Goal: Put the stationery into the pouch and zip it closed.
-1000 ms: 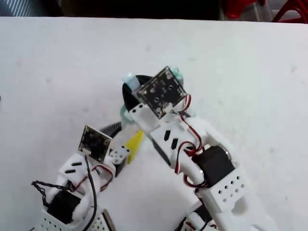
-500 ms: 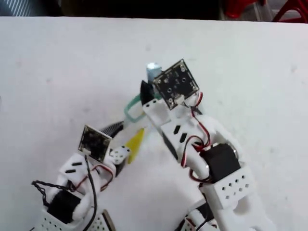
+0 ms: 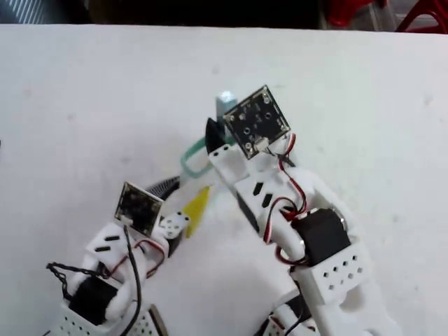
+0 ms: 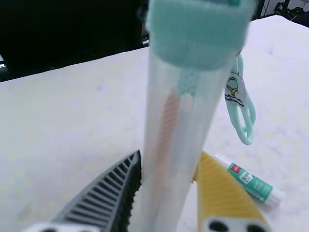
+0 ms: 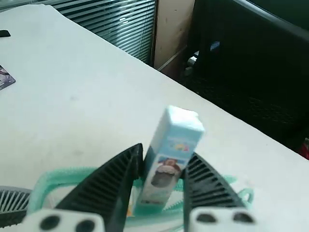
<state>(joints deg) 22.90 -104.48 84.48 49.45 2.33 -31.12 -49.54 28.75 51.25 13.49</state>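
Note:
My left gripper, with one grey and one yellow finger, is shut on the clear pouch with mint-green trim and holds it upright. In the high view the left gripper sits at centre-left, and the pouch's green-rimmed mouth is just beyond it. My right gripper is shut on a light-blue eraser box that stands upright between its black fingers, above the pouch's green rim. In the high view the eraser box pokes out past the right gripper. A green-labelled glue stick lies on the table beside the pouch.
The white table stretches wide to the left, right and back. Its far edge meets a dark room with red chair legs. A mint loop strap with a tag hangs from the pouch. A small card lies far off.
My right gripper has swung right and away from over the pouch mouth, carrying the eraser box; the green rim now shows. The left arm has stayed still.

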